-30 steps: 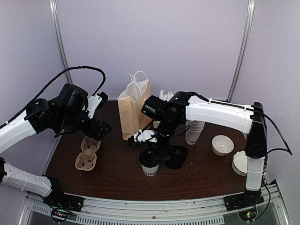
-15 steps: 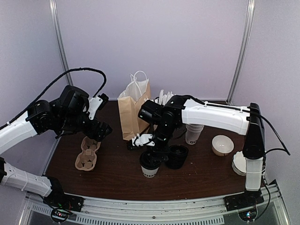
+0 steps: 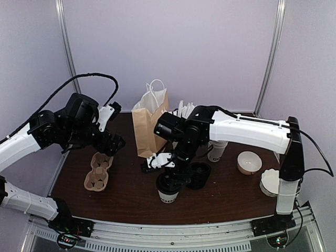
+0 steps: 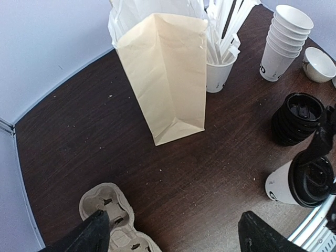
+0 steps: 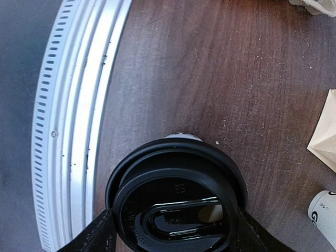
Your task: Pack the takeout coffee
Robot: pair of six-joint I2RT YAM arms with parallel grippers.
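Takeout coffee (image 3: 168,196) sits at the near middle of the desk (image 3: 131,197), its black dome lid pinched on both sides by the right pincer (image 5: 176,231). Far left, the left pincer (image 4: 176,236) hangs spread and empty above a pulp cup carrier (image 3: 98,171). Next stands an upright brown paper bag (image 3: 149,128), with a lidless cup of white sticks (image 4: 220,68) just beside it. Right of the coffee, close by, is a stack of black lids (image 3: 199,175), then a stack of white cups (image 3: 216,149) and a white bowl (image 3: 249,162).
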